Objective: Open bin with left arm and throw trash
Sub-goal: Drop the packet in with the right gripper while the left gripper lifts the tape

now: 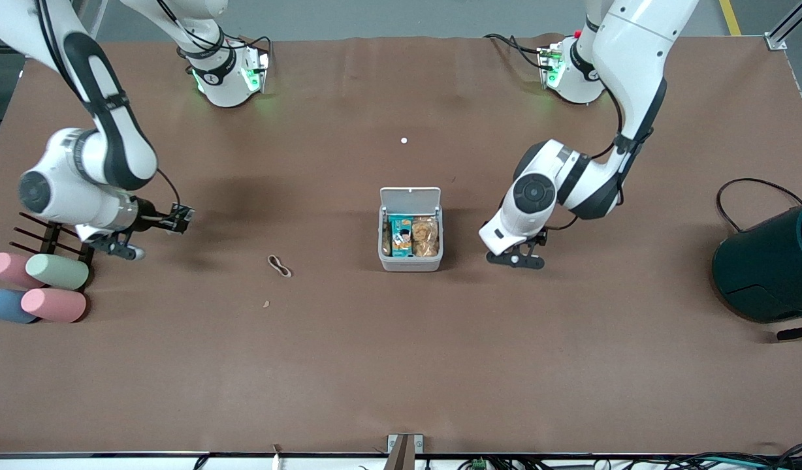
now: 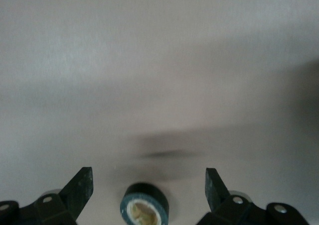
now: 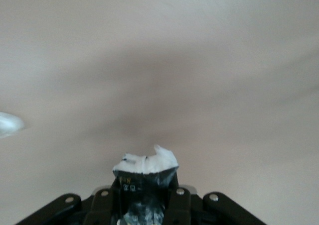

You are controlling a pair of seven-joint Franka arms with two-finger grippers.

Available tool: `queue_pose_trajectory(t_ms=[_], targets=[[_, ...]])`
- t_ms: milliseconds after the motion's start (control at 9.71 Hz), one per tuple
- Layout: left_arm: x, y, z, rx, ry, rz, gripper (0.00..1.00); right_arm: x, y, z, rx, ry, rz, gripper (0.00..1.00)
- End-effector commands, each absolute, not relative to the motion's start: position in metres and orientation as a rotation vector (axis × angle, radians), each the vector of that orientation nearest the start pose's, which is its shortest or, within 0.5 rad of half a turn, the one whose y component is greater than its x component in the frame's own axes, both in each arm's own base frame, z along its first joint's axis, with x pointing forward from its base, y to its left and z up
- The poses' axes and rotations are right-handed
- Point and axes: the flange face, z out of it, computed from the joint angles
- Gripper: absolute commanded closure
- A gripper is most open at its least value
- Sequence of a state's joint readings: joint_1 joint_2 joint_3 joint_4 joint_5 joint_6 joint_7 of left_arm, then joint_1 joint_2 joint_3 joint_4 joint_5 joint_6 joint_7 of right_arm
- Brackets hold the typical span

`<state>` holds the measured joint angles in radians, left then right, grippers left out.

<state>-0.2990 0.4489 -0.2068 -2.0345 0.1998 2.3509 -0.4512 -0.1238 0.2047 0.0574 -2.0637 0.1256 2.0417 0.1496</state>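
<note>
While lid up, bin (image 1: 411, 251) at frame centre, snack packets inside. L gripper (image 1: 515, 259) low beside bin, fingers spread round tape roll (image 2: 145, 204), prob. to grab. R gripper (image 1: 123, 248) mid-left, clamped on crumpled wrapper (image 3: 144, 168). Rubber band (image 1: 279, 266) left of bin.

Four pastel cups (image 1: 38, 287) sit upside down on the pegs of a black rack on the brown worktop (image 1: 401, 365), at the right arm's end. A large dark teal drum (image 1: 770, 264) with a black cable (image 1: 750, 196) stands at the left arm's end.

Robot lab, two bench-mounted arms (image 1: 597, 176), cabling (image 1: 753, 189)
</note>
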Motion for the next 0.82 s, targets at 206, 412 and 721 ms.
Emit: queue_pose_trajectory(t_ms=[206, 412, 721], targets=[[0.469, -0.246, 0.2, -3.065, 0.279, 0.053, 0.01, 0.616, 0.177, 0.443, -2.799, 0.392, 0.197, 0.97], [0.459, -0.243, 0.191, -3.082, 0.281, 0.036, 0.01, 0.628, 0.267, 0.429, -2.774, 0.448, 0.146, 0.98], [0.451, -0.239, 0.182, -3.096, 0.245, 0.03, 0.04, 0.616, 0.385, 0.383, -2.8, 0.243, 0.07, 0.97]])
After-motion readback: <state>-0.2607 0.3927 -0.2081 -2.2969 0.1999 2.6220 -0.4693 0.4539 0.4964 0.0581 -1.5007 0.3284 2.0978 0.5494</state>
